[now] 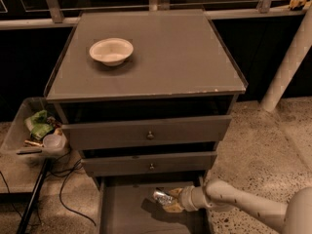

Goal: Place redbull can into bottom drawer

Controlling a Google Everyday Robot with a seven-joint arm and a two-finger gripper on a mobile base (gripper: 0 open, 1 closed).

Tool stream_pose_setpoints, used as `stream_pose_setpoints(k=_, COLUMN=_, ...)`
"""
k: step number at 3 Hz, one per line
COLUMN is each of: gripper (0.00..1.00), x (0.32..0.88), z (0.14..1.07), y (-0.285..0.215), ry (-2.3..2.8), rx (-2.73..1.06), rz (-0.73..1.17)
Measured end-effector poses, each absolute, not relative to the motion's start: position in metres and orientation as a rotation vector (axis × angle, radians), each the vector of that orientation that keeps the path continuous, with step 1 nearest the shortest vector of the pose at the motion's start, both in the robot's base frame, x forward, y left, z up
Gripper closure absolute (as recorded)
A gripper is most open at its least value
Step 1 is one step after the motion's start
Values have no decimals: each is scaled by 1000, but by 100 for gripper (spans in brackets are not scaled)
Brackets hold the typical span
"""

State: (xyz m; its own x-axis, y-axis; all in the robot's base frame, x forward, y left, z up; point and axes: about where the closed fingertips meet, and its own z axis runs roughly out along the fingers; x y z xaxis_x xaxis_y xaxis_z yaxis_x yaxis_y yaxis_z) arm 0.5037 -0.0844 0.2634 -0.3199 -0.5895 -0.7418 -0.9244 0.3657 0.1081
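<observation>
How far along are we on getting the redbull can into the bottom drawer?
Done: the bottom drawer is pulled open, and the redbull can is over its tray. In hand: the gripper holds the can low inside the drawer, right of centre. I cannot tell if the can touches the drawer floor. Left: set it down, let go, and pull the arm out.

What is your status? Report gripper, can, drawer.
Gripper shut on can, over open bottom drawer. Can not yet released. No obstacle seen under it.
</observation>
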Motion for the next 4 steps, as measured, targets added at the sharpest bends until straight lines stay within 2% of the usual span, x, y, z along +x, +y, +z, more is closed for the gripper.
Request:
stream_pose_setpoints(k=2, gripper=100, x=496, z=205, y=-52, ry=2016, rx=-1342, rz=774)
stream_pose_setpoints(k=4, gripper=100, x=498, z=170, y=-50, ry=2008, rx=-1318, rz=746)
